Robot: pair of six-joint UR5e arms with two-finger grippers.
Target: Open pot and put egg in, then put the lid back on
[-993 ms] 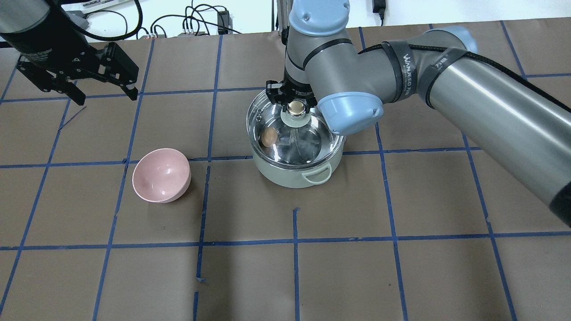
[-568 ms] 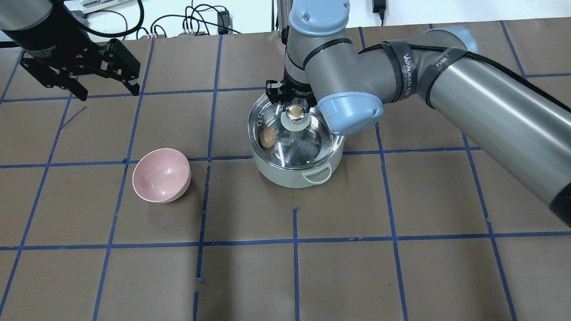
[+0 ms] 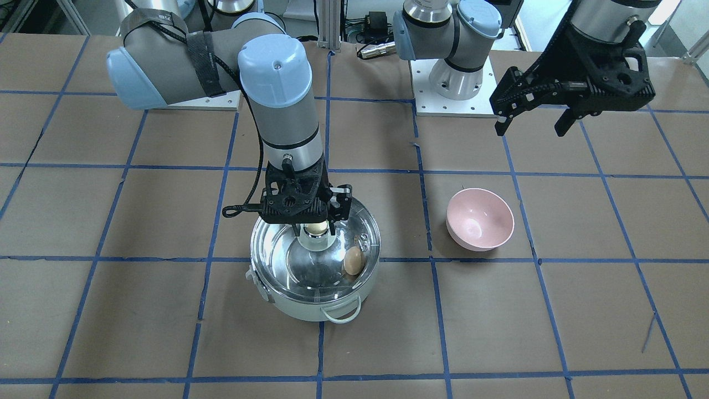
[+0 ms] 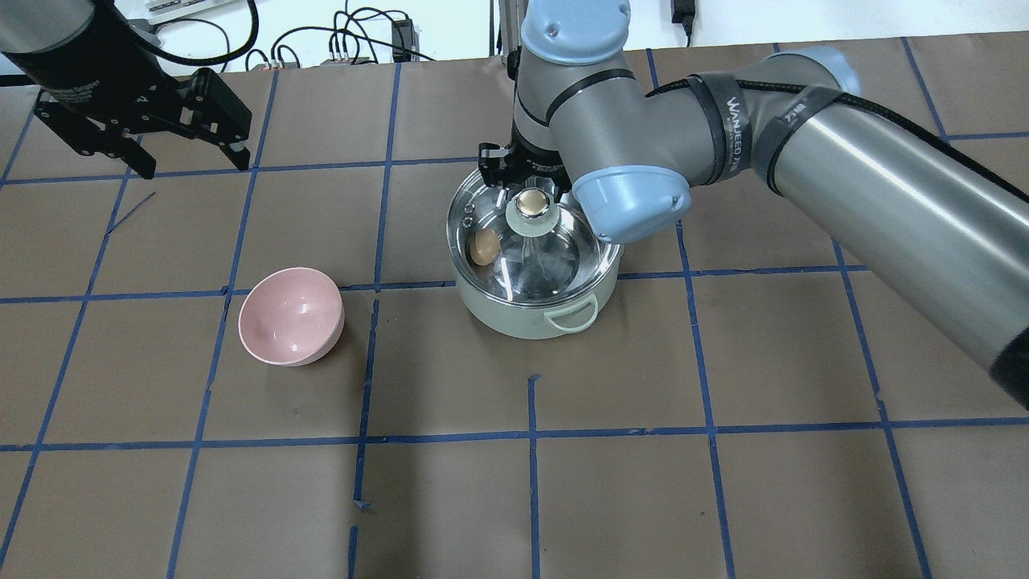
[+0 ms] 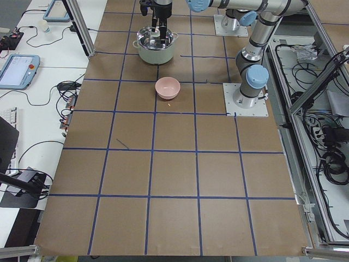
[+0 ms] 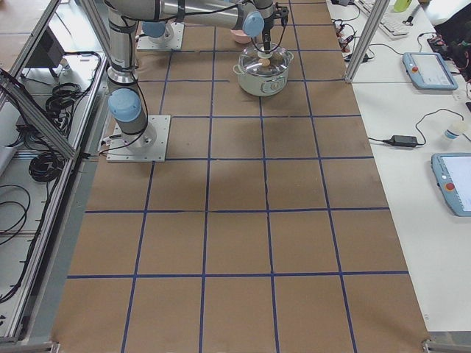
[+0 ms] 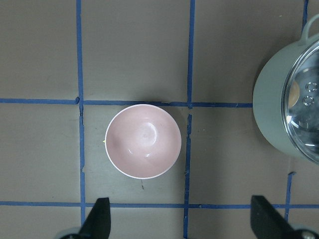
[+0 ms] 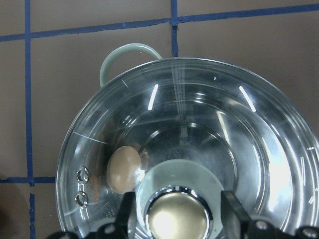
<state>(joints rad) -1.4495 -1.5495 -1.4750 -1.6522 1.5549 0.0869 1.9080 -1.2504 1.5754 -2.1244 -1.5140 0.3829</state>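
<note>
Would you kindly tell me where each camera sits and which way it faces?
Front-facing: across the table, facing the robot, steeply down; both arms show.
Overhead: behind the robot, looking forward and down; left gripper, right gripper over pot.
Exterior left: robot's left table end, looking along it; both arms, at top.
Exterior right: opposite end; both arms, at top.
Left wrist: straight down on pink bowl; own fingertips.
Right wrist: straight down on lid; fingers flank knob.
Shared: both wrist views show pot and egg.

Pink bowl [image 4: 291, 317] upright on brown table [image 4: 611, 498], blue tape grid.
</note>
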